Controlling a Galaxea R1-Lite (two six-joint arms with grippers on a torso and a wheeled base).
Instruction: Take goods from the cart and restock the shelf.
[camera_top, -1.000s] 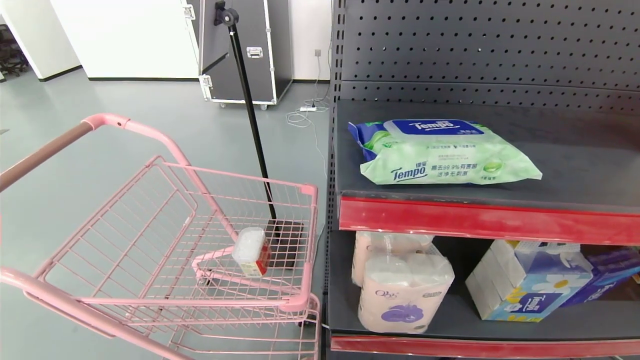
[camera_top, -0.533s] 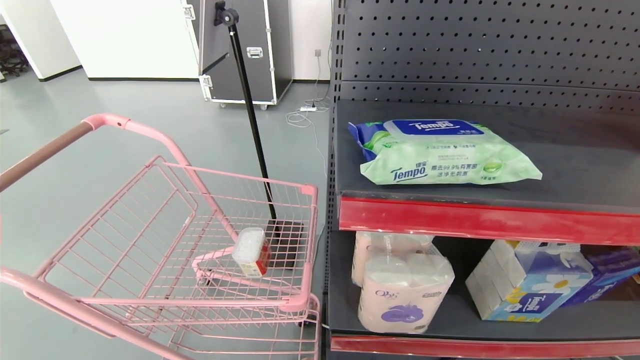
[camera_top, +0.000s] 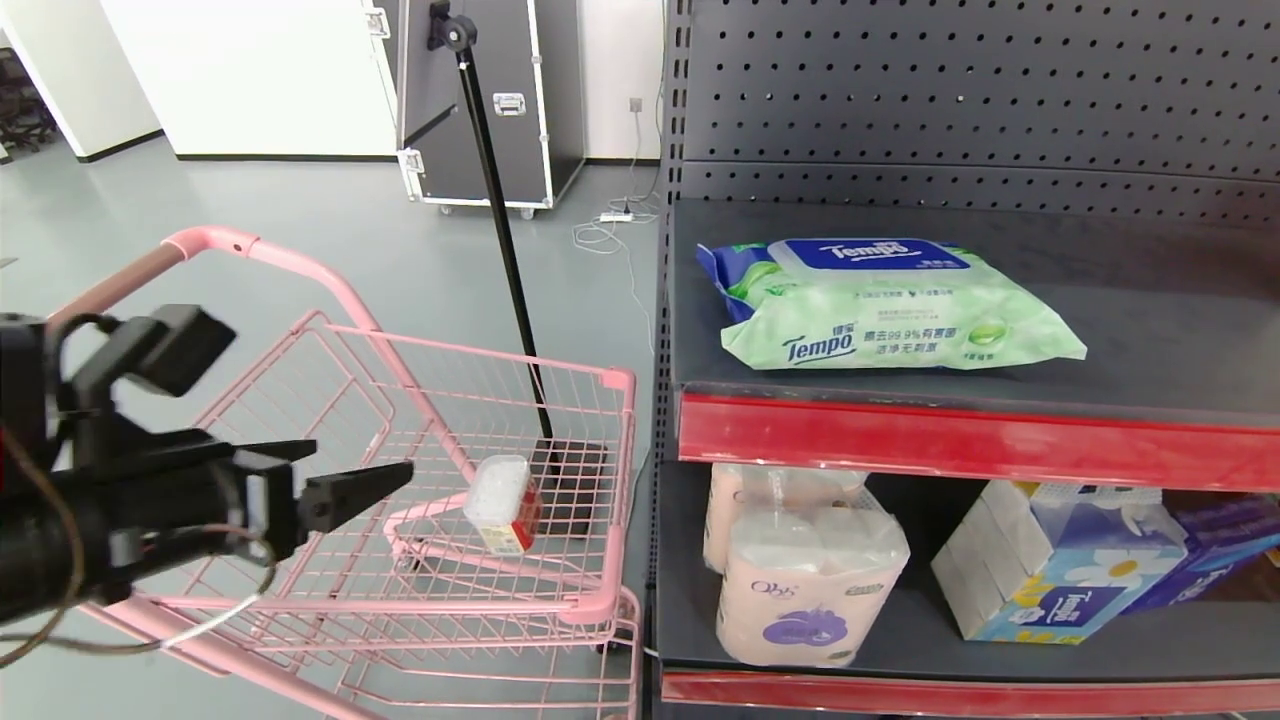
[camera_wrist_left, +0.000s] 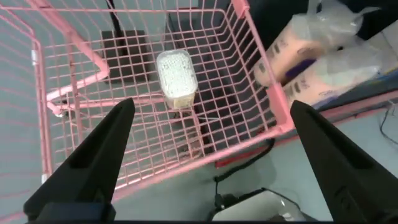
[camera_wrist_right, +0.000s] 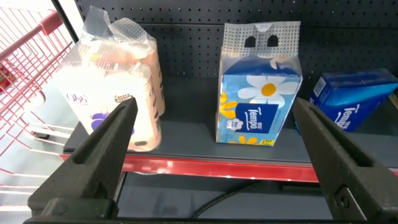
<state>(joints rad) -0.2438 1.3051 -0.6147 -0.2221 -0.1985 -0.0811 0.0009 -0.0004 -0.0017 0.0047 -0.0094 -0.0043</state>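
Note:
A small white-topped pack with a red and yellow label (camera_top: 503, 503) lies on the wire floor of the pink cart (camera_top: 480, 350), near its far right corner. My left gripper (camera_top: 362, 458) hangs open over the cart, to the left of the pack and apart from it. From the left wrist the pack (camera_wrist_left: 175, 78) sits below and between the spread fingers of that gripper (camera_wrist_left: 211, 107). My right gripper (camera_wrist_right: 214, 104) is open and holds nothing, facing the lower shelf. On the upper shelf (camera_top: 960, 440) lies a green wet-wipes pack (camera_top: 890, 300).
The lower shelf holds a toilet-roll pack (camera_top: 805, 580) (camera_wrist_right: 118, 87), a flowered tissue pack (camera_top: 1060, 570) (camera_wrist_right: 261, 87) and a blue pack (camera_top: 1220, 545). A black stand pole (camera_top: 500, 230) rises just behind the cart. The upper shelf is bare right of the wipes.
My left arm has come into the head view from the left and now reaches over the cart. The pack, cart and shelf goods have not moved.

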